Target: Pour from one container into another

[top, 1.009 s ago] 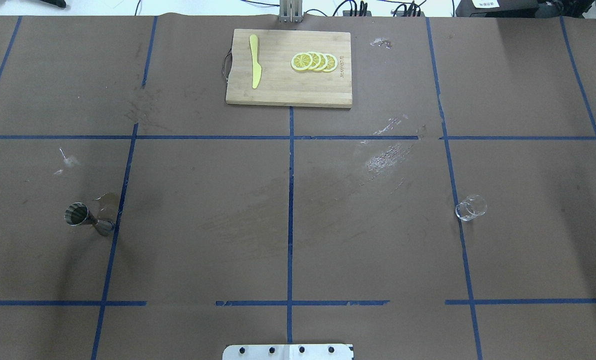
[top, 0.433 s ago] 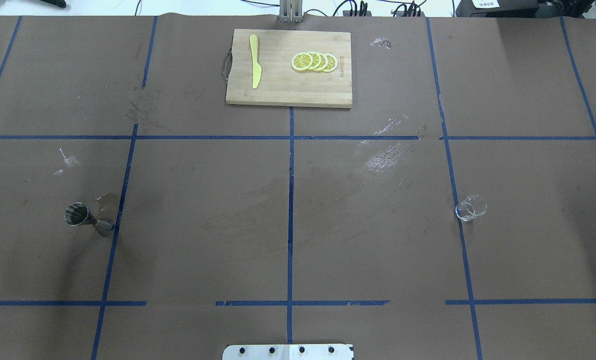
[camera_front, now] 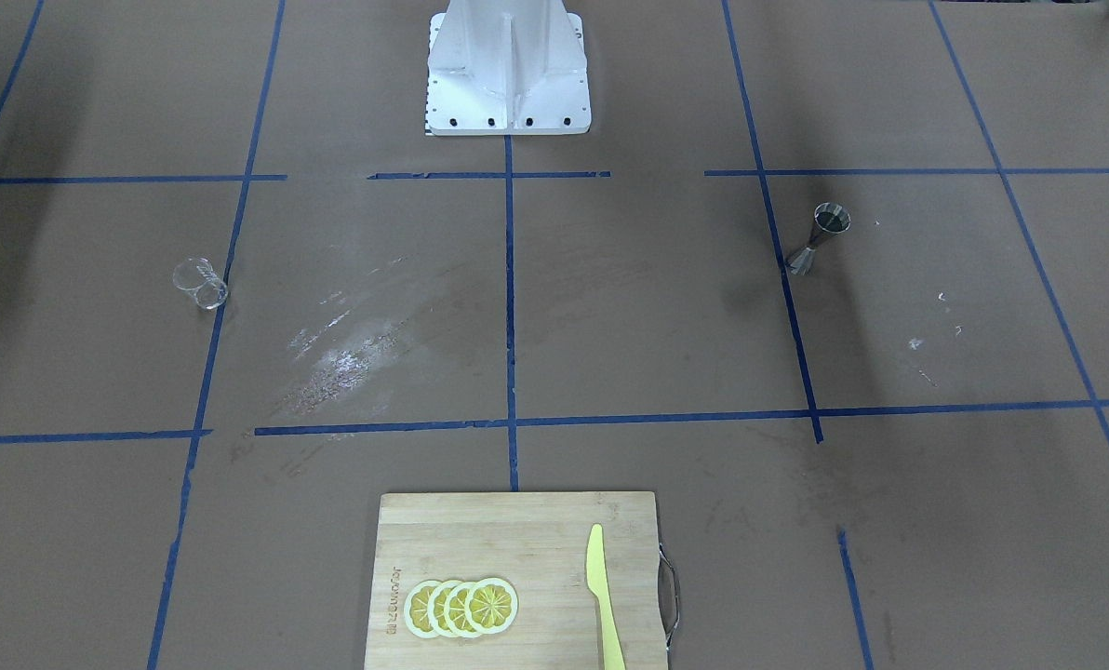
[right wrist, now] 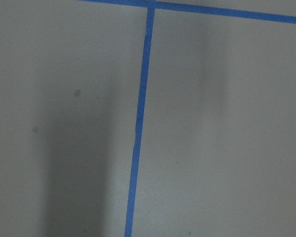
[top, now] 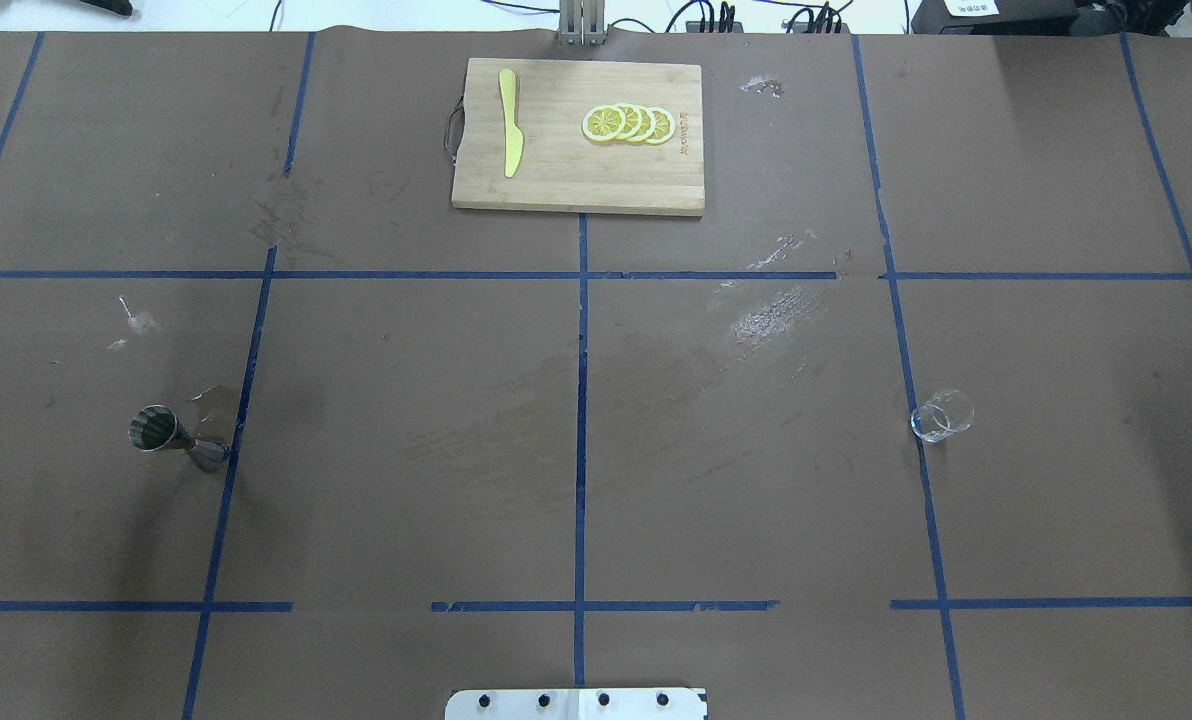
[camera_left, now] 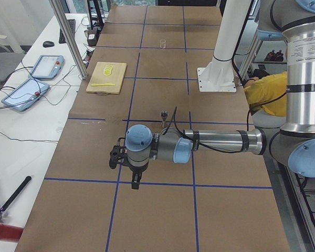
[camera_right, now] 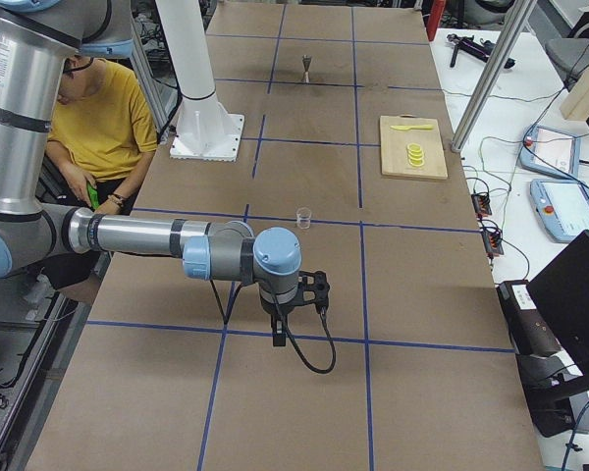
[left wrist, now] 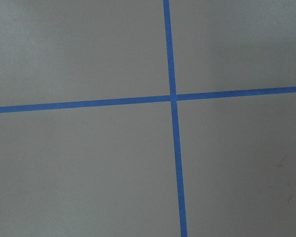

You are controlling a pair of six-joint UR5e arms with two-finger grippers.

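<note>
On the desk (top: 406,450), at its right half, the glass beaker (top: 941,415) is placed beside a tape line (top: 927,510); the steel jigger (top: 178,438) is set far left. For the left pincer (camera_left: 135,185) and the right pincer (camera_right: 278,339), wide or narrow cannot be told.

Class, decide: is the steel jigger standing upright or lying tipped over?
Upright. The jigger stands on one cone, open mouth up; side views show it vertical.
</note>
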